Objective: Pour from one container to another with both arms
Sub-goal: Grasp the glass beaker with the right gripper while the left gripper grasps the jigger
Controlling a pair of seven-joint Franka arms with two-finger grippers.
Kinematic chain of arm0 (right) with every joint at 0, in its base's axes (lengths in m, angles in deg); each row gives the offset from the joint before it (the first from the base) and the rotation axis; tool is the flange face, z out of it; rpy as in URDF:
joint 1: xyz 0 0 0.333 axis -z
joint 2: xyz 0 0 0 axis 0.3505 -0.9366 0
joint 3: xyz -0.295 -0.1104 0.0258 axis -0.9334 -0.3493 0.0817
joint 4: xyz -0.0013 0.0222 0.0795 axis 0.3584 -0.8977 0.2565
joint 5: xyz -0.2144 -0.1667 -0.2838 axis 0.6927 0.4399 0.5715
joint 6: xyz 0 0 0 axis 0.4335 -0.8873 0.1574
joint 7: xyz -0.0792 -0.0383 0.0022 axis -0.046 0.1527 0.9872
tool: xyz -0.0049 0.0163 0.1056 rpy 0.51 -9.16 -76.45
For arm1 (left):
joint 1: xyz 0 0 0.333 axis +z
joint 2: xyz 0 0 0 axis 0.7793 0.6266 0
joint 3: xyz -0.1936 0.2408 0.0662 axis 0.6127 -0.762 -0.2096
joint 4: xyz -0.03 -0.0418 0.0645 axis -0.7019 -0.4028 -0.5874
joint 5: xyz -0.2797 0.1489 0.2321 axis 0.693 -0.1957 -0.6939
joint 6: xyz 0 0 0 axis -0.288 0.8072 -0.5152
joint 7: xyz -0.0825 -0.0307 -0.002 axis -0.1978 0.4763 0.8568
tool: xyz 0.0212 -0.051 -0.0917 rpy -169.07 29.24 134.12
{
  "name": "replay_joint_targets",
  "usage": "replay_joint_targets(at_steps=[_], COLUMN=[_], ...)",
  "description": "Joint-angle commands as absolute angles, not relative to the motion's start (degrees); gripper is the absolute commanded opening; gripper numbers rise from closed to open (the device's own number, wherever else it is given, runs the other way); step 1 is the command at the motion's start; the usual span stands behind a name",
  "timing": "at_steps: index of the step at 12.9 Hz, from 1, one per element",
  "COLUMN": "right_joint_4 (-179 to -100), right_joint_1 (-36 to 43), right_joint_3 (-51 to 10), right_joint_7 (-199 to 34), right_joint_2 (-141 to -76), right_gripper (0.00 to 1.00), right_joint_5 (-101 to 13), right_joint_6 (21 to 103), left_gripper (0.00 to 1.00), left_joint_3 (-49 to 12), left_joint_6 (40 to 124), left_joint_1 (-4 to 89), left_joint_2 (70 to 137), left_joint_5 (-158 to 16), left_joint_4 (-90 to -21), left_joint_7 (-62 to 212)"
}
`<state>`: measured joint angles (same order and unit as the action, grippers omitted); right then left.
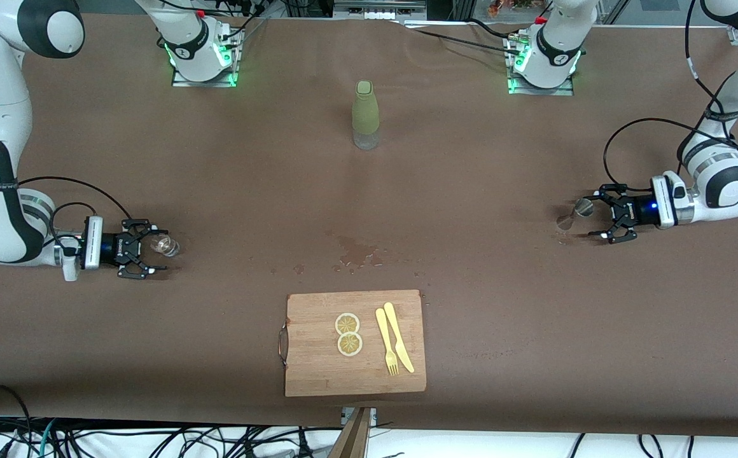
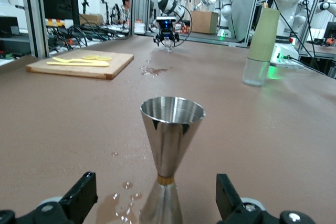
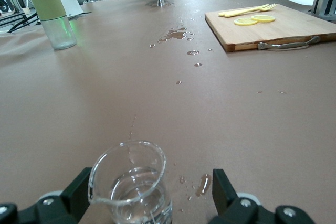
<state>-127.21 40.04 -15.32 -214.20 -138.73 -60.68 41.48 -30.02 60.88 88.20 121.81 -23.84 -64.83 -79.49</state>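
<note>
Now sitting low at the right arm's end of the table, right gripper (image 1: pixel 153 253) with fingers spread apart on either side of a small glass beaker (image 1: pixel 167 245), not clamped on it; beaker holding a little clear liquid, standing upright on the brown table cover (image 1: pixel 216 356), apparently lined up for a side grasp. Mirroring that at the left arm's end, left gripper (image 1: pixel 598 221) also spread wide, flanking a steel jigger (image 2: pixel 170 145) standing upright, fingers (image 2: pixel 81 195) clear of the metal on both sides in the left wrist view. Judging from this, both arms poised at the grasp step, nothing lifted yet, pouring still to come. Scattering across the cover: small wet droplets beside the jigger's base and a larger spill patch (image 1: pixel 359 254) between the two containers, probably water, though hard to say. Standing upright farther from the front camera, between the arm bases, a green-sleeved bottle (image 1: pixel 365 114). Lying nearest that camera, a wooden cutting board (image 1: pixel 318 375) carrying two lemon slices (image 1: pixel 348 334) and a yellow plastic fork (image 1: pixel 387 343) and knife (image 1: pixel 399 337), well apart from both grippers and leaving the middle ground open for bringing beaker and jigger together.
</note>
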Motion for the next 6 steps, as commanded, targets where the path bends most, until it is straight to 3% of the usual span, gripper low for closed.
replay_joint_targets(at_steps=[1, 6], right_joint_4=[-126.18, -126.18], right_joint_1=[40.20, 40.03], right_joint_3=[-15.09, -15.09], right_joint_7=[-214.69, -214.69], right_joint_2=[-139.72, -139.98], right_gripper=[0.94, 0.91], right_joint_5=[-61.56, -61.47], right_joint_6=[41.67, 41.67], left_gripper=[1.00, 1.00], left_joint_3=[-29.89, -29.81], left_joint_6=[60.14, 59.26], left_joint_1=[87.41, 85.66], left_joint_2=[122.81, 124.04], left_joint_5=[-21.30, -19.10], left_joint_4=[-64.44, -64.35], left_joint_7=[-82.56, -83.52])
